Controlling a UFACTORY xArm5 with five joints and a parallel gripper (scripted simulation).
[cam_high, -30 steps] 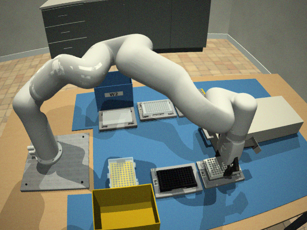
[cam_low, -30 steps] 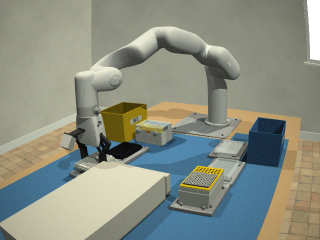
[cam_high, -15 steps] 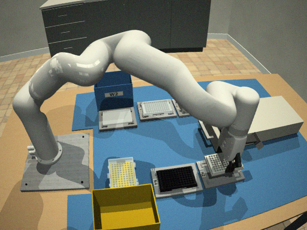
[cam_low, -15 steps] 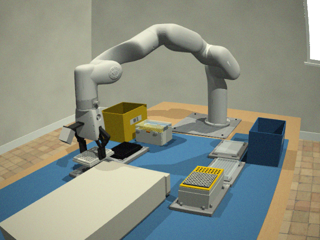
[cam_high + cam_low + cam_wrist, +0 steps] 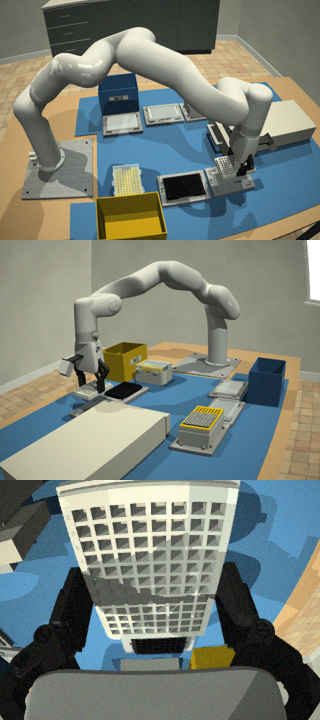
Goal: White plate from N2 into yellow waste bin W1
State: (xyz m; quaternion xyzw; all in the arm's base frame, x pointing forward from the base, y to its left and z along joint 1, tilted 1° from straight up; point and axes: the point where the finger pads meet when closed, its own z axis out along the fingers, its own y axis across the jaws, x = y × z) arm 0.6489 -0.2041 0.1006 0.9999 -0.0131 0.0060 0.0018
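Gripping white plate [image 5: 150,554], tool [image 5: 154,616]

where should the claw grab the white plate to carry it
By its two long side walls, from straight above. The white plate is flat and rectangular, and its open well grid offers no hold, while the straight outer walls give the fingers parallel faces. The claw already holds it this way, near the middle, lifted off nest N2.

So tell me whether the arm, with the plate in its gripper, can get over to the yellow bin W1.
Probably yes. The gripper holds the white plate lifted off nest N2, and W1 stands open-topped. Only the low black plate lies between.
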